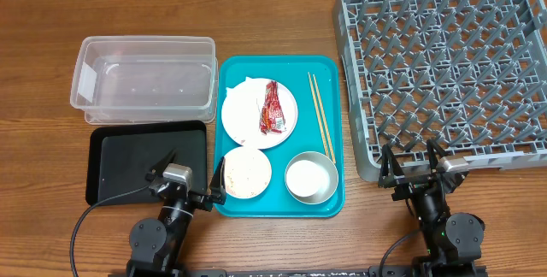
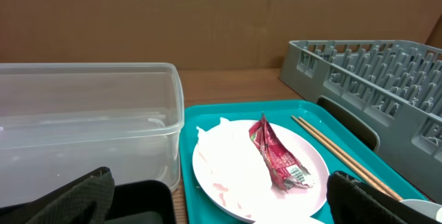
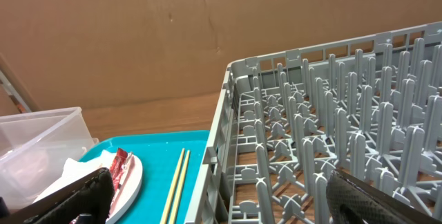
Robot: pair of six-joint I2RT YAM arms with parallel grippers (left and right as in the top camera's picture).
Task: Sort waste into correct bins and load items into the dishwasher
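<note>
Red packet (image 1: 272,106) tops plate (image 1: 288,111); left gripper (image 1: 189,171) and right gripper (image 1: 411,161) gape empty.

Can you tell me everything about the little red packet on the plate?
The red packet is small, long and crinkly, and looks like shiny plastic or foil. It has a pale printed patch at the end nearer the robot. It lies flat and a bit twisted on the white plate, right next to the crumpled white napkin. The plate sits on the teal tray. Nothing is holding the packet.
</note>
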